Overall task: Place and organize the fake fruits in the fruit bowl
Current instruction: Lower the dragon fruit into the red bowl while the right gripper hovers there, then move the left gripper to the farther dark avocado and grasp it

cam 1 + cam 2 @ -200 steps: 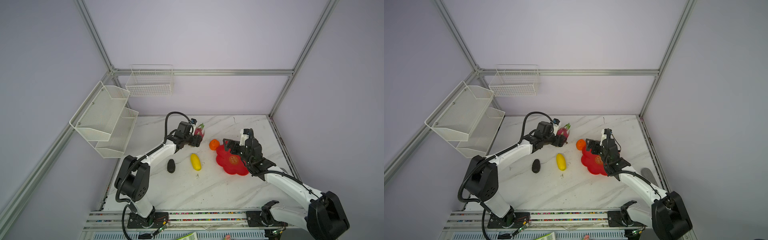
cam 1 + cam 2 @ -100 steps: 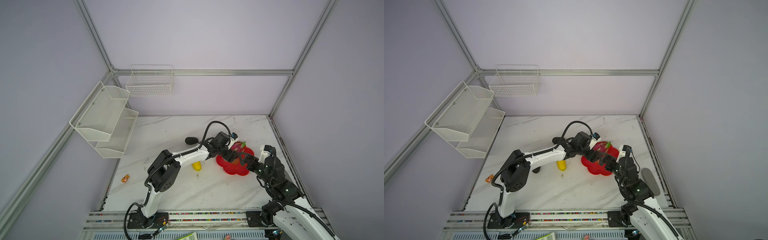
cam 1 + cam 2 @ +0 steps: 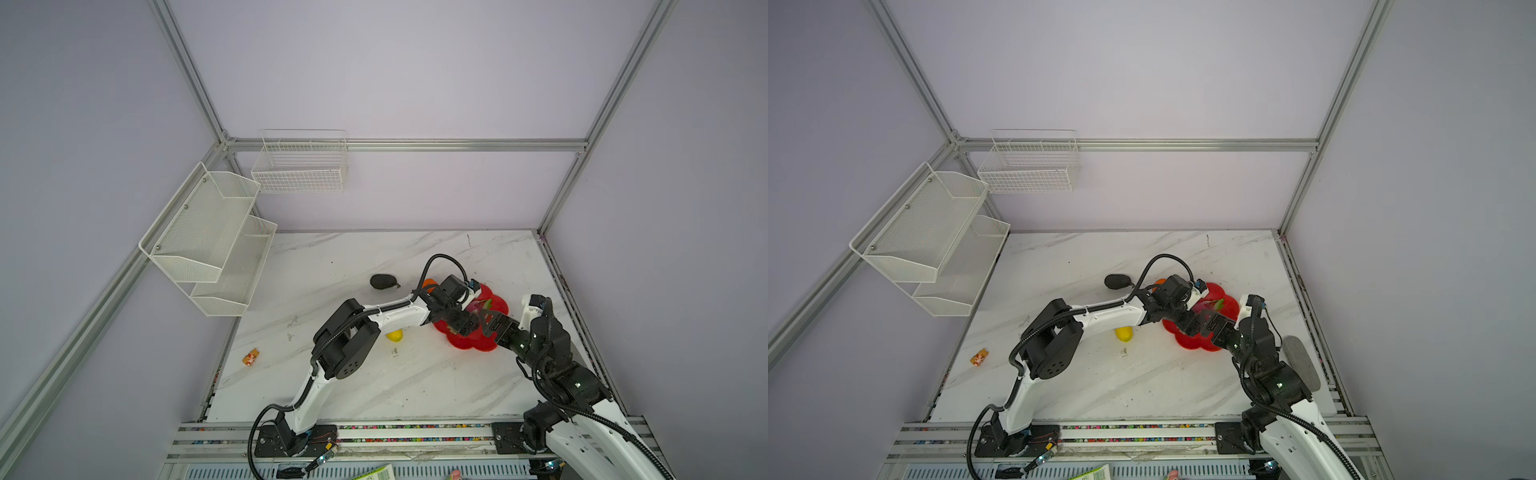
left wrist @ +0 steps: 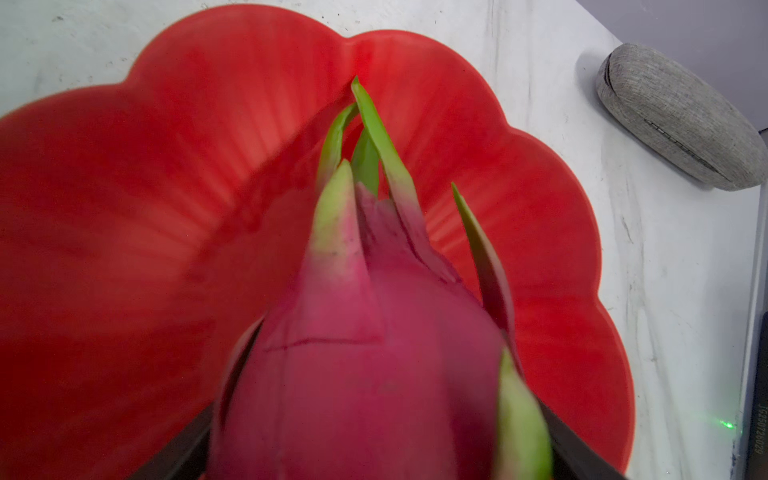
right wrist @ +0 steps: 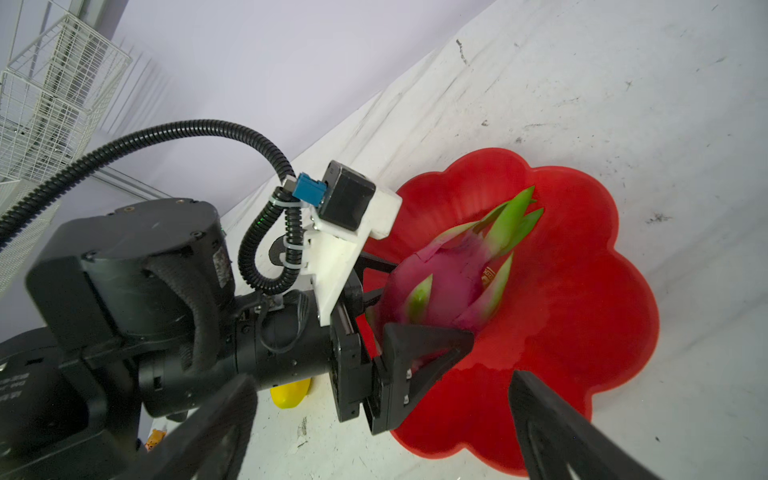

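Left tool (image 5: 432, 299): your jaws stand wide, one on each side of the dragon fruit (image 4: 365, 353). It looks gripped and carried tip-up, not yet let go.
Right tool (image 3: 490, 322): jaws spread with nothing between them. It hovers at the near rim of the bowl, just beside the left tool.
Bowl (image 5: 582, 332): red with a petal rim, on the tabletop (image 3: 415, 386) right of centre. No fruit lies loose in it.
Dragon fruit: over the middle of the bowl, green tips toward the far side.
Done: nothing fully placed, by my read. The dragon fruit is one release away.
Left to do: the orange (image 3: 430, 284) sits on the tabletop just beside the bowl's far-left edge, half hidden by your left arm. The yellow fruit (image 3: 395, 335) is partly under that arm. One dark oval (image 3: 382, 281) lies beyond the orange, further left.
Second dark oval: not visible in any view.
Not fruit, skip: toy figure (image 3: 250, 357), grey case (image 4: 681, 120), wire baskets (image 3: 299, 166).
Writing: the gold emblem (image 5: 488, 274) at the bowl's centre peeks out past the fruit but can't be read. A sideways code (image 4: 762, 415) runs on a dark strip at the edge of the left wrist view, too small to trust. A printed pack (image 3: 376, 473) lies at the front rail, unreadable.
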`<action>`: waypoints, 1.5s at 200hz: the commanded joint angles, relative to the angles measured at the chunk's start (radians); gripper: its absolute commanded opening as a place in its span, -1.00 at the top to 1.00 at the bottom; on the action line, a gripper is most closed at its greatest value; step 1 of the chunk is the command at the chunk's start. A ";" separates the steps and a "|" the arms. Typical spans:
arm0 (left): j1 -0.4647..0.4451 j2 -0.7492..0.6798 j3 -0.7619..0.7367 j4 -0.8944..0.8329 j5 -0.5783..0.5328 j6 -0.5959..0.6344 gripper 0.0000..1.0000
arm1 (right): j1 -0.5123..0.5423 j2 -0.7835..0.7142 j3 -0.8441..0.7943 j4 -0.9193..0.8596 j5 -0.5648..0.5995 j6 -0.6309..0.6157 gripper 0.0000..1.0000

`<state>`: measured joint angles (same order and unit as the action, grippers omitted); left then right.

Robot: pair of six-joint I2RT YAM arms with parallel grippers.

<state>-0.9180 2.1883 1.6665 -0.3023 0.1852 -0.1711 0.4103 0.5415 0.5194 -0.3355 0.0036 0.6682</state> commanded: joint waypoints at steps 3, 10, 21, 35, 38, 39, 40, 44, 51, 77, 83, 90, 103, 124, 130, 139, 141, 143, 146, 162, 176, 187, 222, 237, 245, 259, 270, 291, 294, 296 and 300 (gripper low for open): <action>-0.009 -0.027 0.104 0.032 -0.032 0.026 -0.85 | -0.003 -0.008 0.008 -0.019 0.013 -0.008 -0.95; -0.009 -0.033 0.104 0.032 -0.040 0.030 -0.89 | -0.003 -0.005 0.008 -0.016 0.012 -0.010 -0.95; -0.009 -0.045 0.104 0.034 -0.048 0.042 -1.00 | -0.003 0.000 0.008 -0.010 0.013 -0.014 -0.95; -0.009 -0.063 0.101 0.036 -0.056 0.063 -0.99 | -0.002 0.014 0.009 0.003 0.010 -0.020 -0.95; -0.008 -0.067 0.102 0.036 -0.058 0.069 -1.00 | -0.002 0.018 0.008 0.007 0.009 -0.021 -0.95; -0.008 -0.069 0.101 0.035 -0.060 0.069 -1.00 | -0.002 0.020 0.008 0.008 0.009 -0.021 -0.95; -0.008 -0.071 0.101 0.036 -0.060 0.071 -1.00 | -0.002 0.023 0.009 0.011 0.008 -0.022 -0.95; -0.009 -0.077 0.099 0.035 -0.065 0.080 -1.00 | -0.002 0.028 0.010 0.014 0.007 -0.024 -0.95; -0.008 -0.094 0.096 0.036 -0.074 0.096 -1.00 | -0.002 0.041 0.014 0.022 0.009 -0.031 -0.95; 0.002 -0.203 0.044 0.028 -0.189 0.174 -1.00 | -0.003 0.090 0.035 0.075 -0.002 -0.083 -0.95; 0.008 -0.236 0.020 0.029 -0.243 0.185 -0.99 | -0.002 0.103 0.039 0.103 -0.022 -0.101 -0.95; 0.021 -0.269 -0.008 0.026 -0.285 0.231 -1.00 | -0.002 0.116 0.041 0.129 -0.041 -0.117 -0.95; 0.065 -0.326 -0.050 0.006 -0.321 0.303 -0.99 | -0.002 0.160 0.046 0.184 -0.095 -0.153 -0.95; 0.182 -0.385 -0.109 -0.035 -0.308 0.368 -1.00 | 0.001 0.262 0.062 0.264 -0.169 -0.177 -0.95; 0.220 -0.393 -0.120 -0.052 -0.297 0.381 -1.00 | 0.002 0.289 0.065 0.293 -0.189 -0.179 -0.95; 0.281 -0.395 -0.136 -0.069 -0.285 0.398 -0.98 | 0.010 0.325 0.070 0.333 -0.214 -0.176 -0.95; 0.297 -0.394 -0.138 -0.074 -0.279 0.402 -0.98 | 0.011 0.331 0.071 0.343 -0.217 -0.176 -0.95; 0.309 -0.392 -0.140 -0.080 -0.273 0.406 -0.97 | 0.014 0.339 0.072 0.351 -0.222 -0.175 -0.95; 0.329 -0.388 -0.140 -0.087 -0.265 0.412 -0.97 | 0.017 0.348 0.075 0.366 -0.226 -0.174 -0.95; 0.416 -0.356 -0.134 -0.129 -0.197 0.439 -0.93 | 0.036 0.395 0.090 0.415 -0.239 -0.177 -0.95; 0.460 -0.321 -0.133 -0.142 -0.155 0.473 -0.90 | 0.051 0.433 0.106 0.443 -0.246 -0.184 -0.95; 0.479 -0.287 -0.125 -0.142 -0.145 0.496 -0.87 | 0.060 0.462 0.115 0.461 -0.251 -0.189 -0.95; 0.508 -0.185 -0.063 -0.144 -0.139 0.491 -0.81 | 0.073 0.518 0.119 0.507 -0.258 -0.188 -0.95; 0.508 -0.153 -0.042 -0.147 -0.139 0.494 -0.80 | 0.074 0.533 0.117 0.516 -0.258 -0.191 -0.95; 0.510 -0.139 -0.031 -0.155 -0.139 0.493 -0.80 | 0.073 0.542 0.119 0.518 -0.258 -0.192 -0.95; 0.511 -0.120 -0.019 -0.172 -0.133 0.492 -0.78 | 0.073 0.559 0.123 0.519 -0.262 -0.193 -0.95; 0.512 -0.111 -0.021 -0.179 -0.136 0.493 -0.77 | 0.074 0.571 0.127 0.522 -0.267 -0.195 -0.95; 0.513 -0.098 -0.029 -0.181 -0.161 0.492 -0.77 | 0.076 0.595 0.132 0.534 -0.274 -0.195 -0.95; 0.513 -0.096 -0.029 -0.181 -0.168 0.491 -0.77 | 0.075 0.600 0.133 0.537 -0.275 -0.196 -0.95; 0.514 -0.093 -0.028 -0.181 -0.171 0.491 -0.77 | 0.075 0.600 0.135 0.538 -0.275 -0.196 -0.95; 0.515 -0.090 -0.026 -0.182 -0.180 0.489 -0.77 | 0.075 0.605 0.136 0.541 -0.276 -0.196 -0.95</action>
<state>-0.4103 2.1006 1.5803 -0.4828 0.0216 0.2993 0.4789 1.1263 0.6270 0.1562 -0.2554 0.4839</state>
